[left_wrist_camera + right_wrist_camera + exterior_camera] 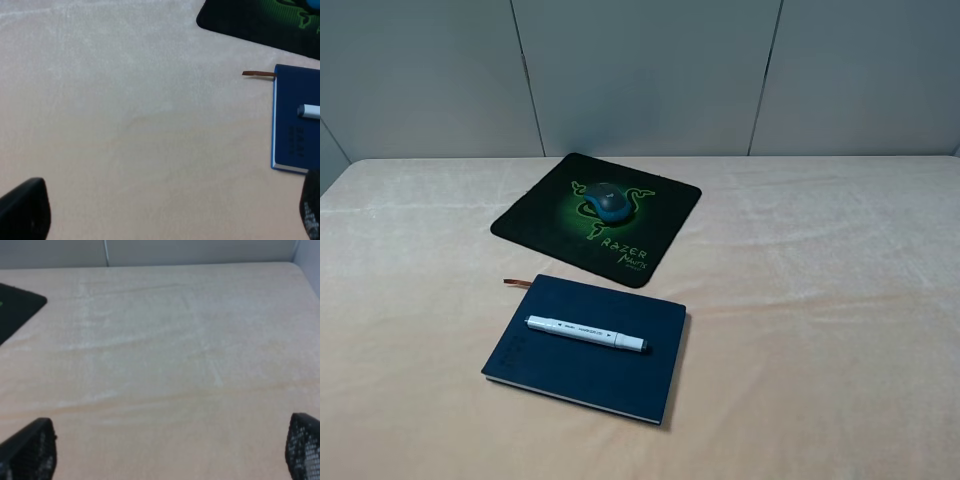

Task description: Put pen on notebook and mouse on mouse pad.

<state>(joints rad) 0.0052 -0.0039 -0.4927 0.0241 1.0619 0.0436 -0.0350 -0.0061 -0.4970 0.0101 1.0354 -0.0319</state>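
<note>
Pen lies on notebook, mouse on mouse pad; my left gripper and right gripper gape wide, empty, well clear.

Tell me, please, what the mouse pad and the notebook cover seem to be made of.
The mouse pad looks like matte black cloth: it lies thin and flat, without glare, its green logo printed on. The notebook cover looks like smooth dark navy card or faux leather, with faint embossed lettering; which one, I cannot tell.
</note>
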